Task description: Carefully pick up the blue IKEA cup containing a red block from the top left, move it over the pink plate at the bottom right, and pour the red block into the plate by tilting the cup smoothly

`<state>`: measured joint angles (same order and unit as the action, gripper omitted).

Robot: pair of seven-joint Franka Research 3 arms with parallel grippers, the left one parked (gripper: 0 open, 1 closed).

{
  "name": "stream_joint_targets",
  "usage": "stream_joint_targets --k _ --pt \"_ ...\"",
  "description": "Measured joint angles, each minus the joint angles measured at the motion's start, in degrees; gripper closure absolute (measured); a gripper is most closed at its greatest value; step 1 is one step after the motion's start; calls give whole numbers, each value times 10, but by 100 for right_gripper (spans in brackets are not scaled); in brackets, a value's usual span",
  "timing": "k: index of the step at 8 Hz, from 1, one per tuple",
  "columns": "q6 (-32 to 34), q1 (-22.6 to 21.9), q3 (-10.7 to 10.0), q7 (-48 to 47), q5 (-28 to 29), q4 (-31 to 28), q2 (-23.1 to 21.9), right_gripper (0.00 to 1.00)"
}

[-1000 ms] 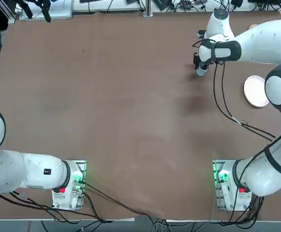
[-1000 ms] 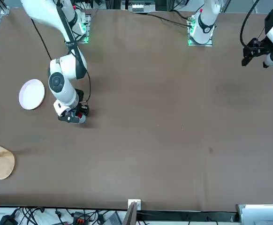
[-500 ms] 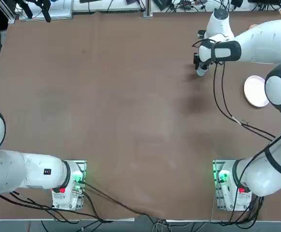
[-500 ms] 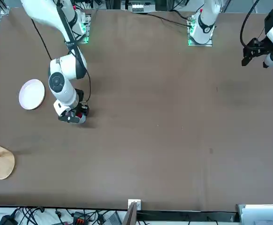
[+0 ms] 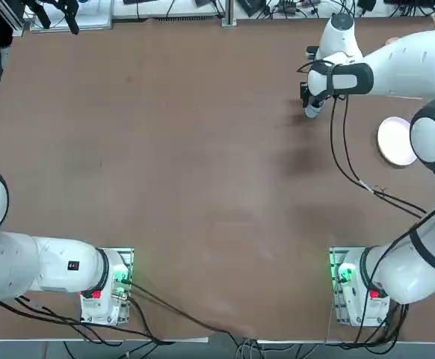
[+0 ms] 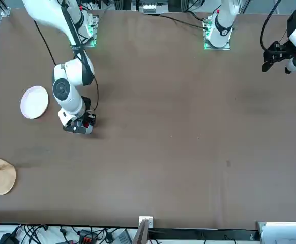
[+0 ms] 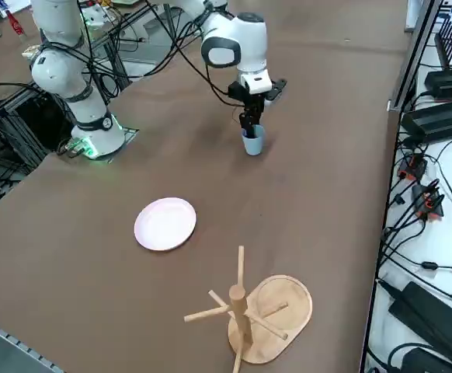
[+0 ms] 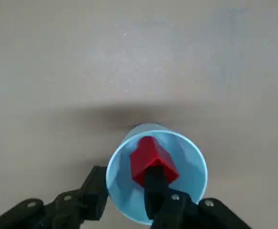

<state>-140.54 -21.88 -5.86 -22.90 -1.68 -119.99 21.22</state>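
Straddling the rim wall of the blue cup (image 8: 156, 179) on the counter, the right arm's fingers (image 8: 123, 202) stand partly open, one inside by the red block (image 8: 150, 158); thin, light, slippery plastic likely flexes, so pinch the wall gently.

The blue IKEA cup (image 8: 156, 174) stood upright on the counter (image 7: 327, 194), the red block (image 8: 148, 157) inside it. The pink plate (image 7: 165, 224) lay well apart.

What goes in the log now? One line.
phase: grasp | hand: open, astride cup rim | block: in cup | plate: bare
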Motion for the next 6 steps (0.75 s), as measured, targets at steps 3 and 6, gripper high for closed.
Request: stream_joint_targets --k 3,6 --pt "0 0 0 -4 0 4 0 50" --pt "0 0 0 -6 0 9 0 63"
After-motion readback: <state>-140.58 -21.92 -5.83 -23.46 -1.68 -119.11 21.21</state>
